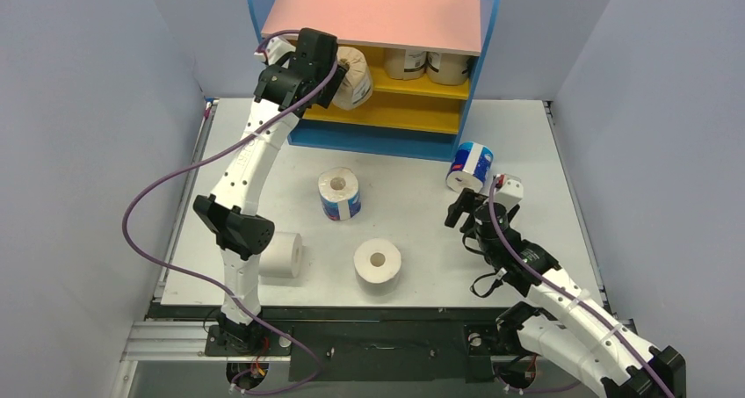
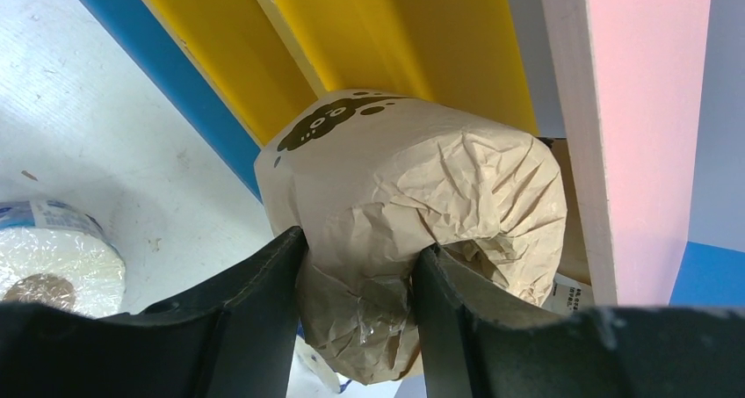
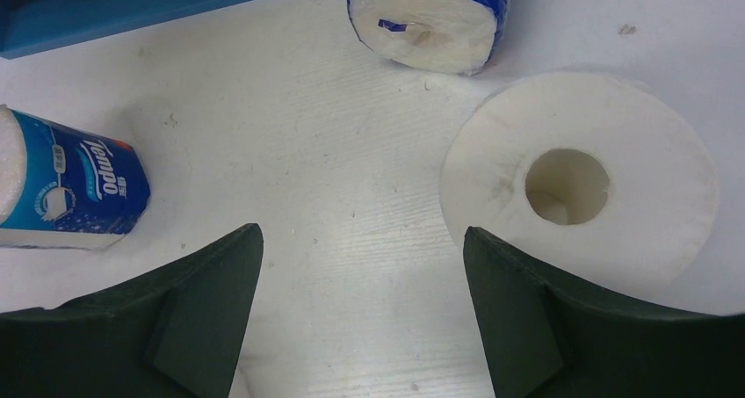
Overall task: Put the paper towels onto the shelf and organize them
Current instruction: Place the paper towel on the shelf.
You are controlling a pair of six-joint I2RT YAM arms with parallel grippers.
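While the left gripper (image 2: 358, 250) clamps a tan roll (image 2: 413, 170) at the shelf (image 2: 395, 38), it must next, I think, push inside; the right gripper (image 3: 362, 240) stands open.

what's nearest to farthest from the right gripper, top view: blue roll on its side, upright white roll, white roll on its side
From right gripper:
1. blue roll on its side, just beyond
2. upright white roll, to its left
3. white roll on its side, far left
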